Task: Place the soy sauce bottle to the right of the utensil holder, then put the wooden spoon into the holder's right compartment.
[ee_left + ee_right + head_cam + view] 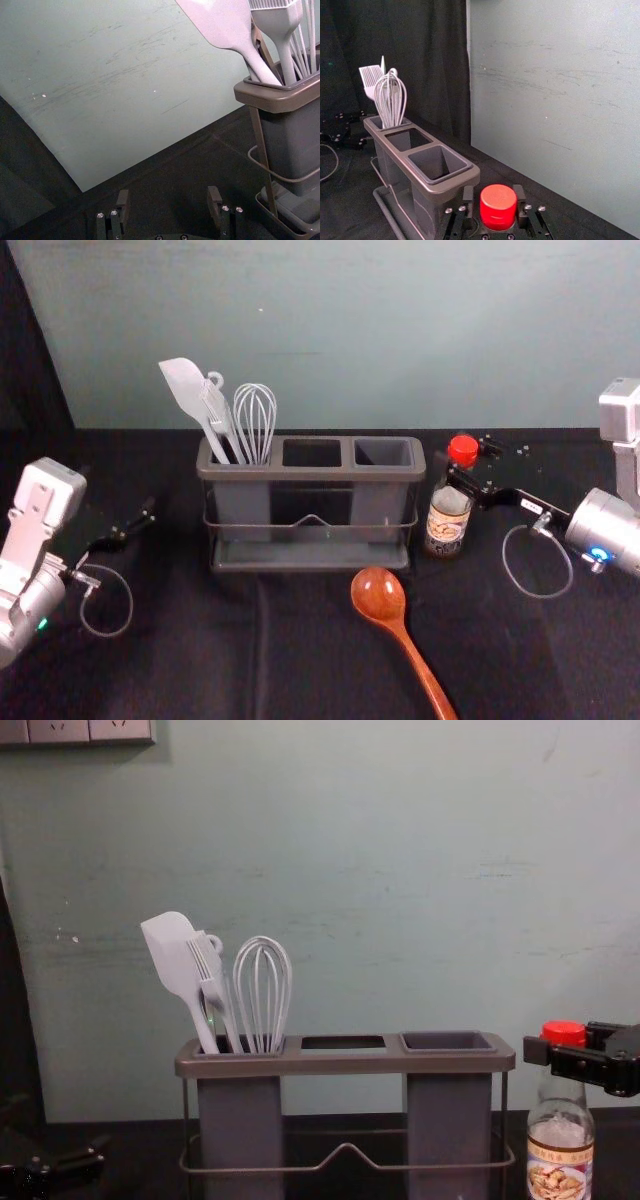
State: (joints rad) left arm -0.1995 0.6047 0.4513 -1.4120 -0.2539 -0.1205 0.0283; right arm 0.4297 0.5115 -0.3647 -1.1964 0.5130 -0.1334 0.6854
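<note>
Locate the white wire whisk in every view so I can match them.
Shared landmark: grey plastic utensil holder.
Head view: white wire whisk, left of centre.
Left wrist view: beside the bristled white brush, partly cropped.
Right wrist view: holder's far end.
Chest view: left of centre.

No word, brand or number can be read for certain. The soy sauce bottle (561, 1096) has a wraparound paper label (559, 1176) with a red band of small, pale characters above a picture of food, and in the chest view the characters are too small to make out. A little white sticker (531, 506) with dark print sits on the black part of the right gripper (468, 464) in the head view, also too small to read.
</note>
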